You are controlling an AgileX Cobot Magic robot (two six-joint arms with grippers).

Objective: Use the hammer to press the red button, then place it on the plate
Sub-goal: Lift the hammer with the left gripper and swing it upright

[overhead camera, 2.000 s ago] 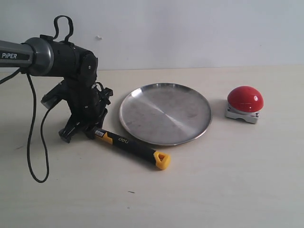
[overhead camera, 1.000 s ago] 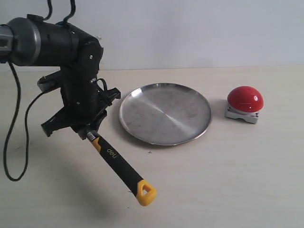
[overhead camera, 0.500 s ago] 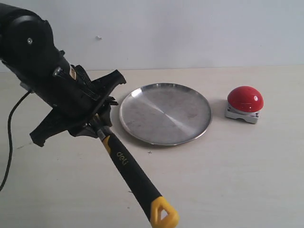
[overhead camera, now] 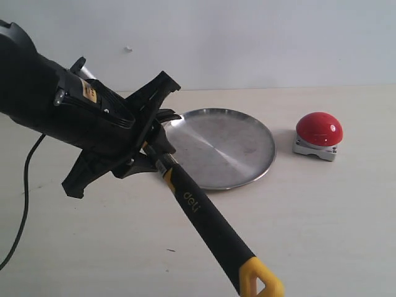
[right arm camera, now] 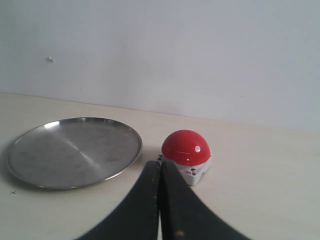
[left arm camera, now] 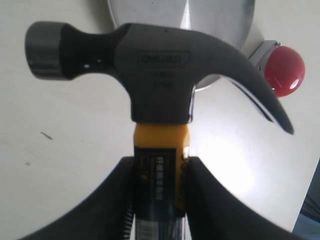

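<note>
My left gripper (overhead camera: 147,156) is shut on the hammer (overhead camera: 207,224) just below its head and holds it in the air left of the plate (overhead camera: 219,148); the black handle slants down to the yellow end at the frame's bottom. The left wrist view shows the hammer's dark head (left arm camera: 155,65) over the plate's rim (left arm camera: 225,30), the fingers (left arm camera: 200,195) clamped on the yellow neck, and the red button (left arm camera: 284,70) beyond the claw. The red button (overhead camera: 319,130) sits on its grey base at the right. My right gripper (right arm camera: 160,167) is shut on nothing, short of the red button (right arm camera: 185,147), with the plate (right arm camera: 75,150) beside it.
A black cable (overhead camera: 25,204) trails from the left arm across the tabletop at the left. A white wall (overhead camera: 247,37) closes off the back of the table.
The left arm has lifted the hammer off the table and swung toward the camera and right. The handle end has gone from beside the plate down to the frame's bottom.
</note>
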